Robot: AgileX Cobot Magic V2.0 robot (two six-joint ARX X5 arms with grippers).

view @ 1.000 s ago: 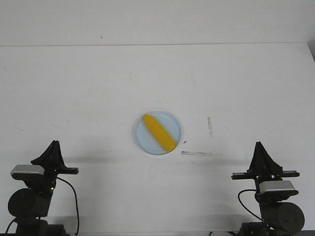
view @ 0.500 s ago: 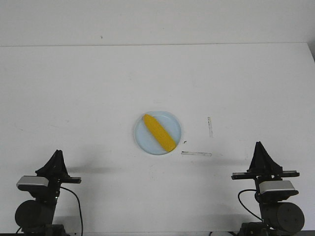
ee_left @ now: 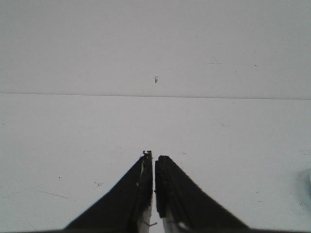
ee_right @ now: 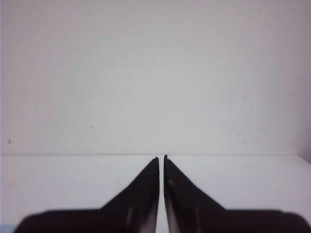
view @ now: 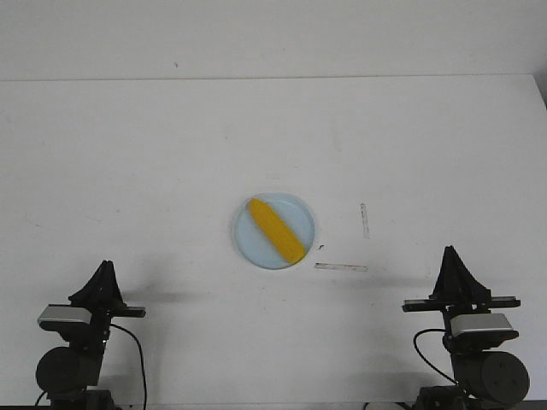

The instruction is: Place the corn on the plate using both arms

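The round pale blue plate (view: 273,231) sits near the middle of the white table (view: 171,171). The smooth yellow toy corn cob (view: 276,230) lies on the plate, diagonally, from far left to near right. Just right of the plate are two thin tape strips (view: 341,267), one nearer, one farther. The left gripper (view: 104,278) is at the near left, the right gripper (view: 450,260) at the near right, both well apart from the plate.

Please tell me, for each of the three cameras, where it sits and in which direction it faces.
Front view: high behind the robot, looking forward over the table; shows corn on the plate, left gripper, right gripper.
Left wrist view: on the left arm, facing the far wall over closed fingers.
Right wrist view: likewise, closed fingers.
Shared: white table and wall.
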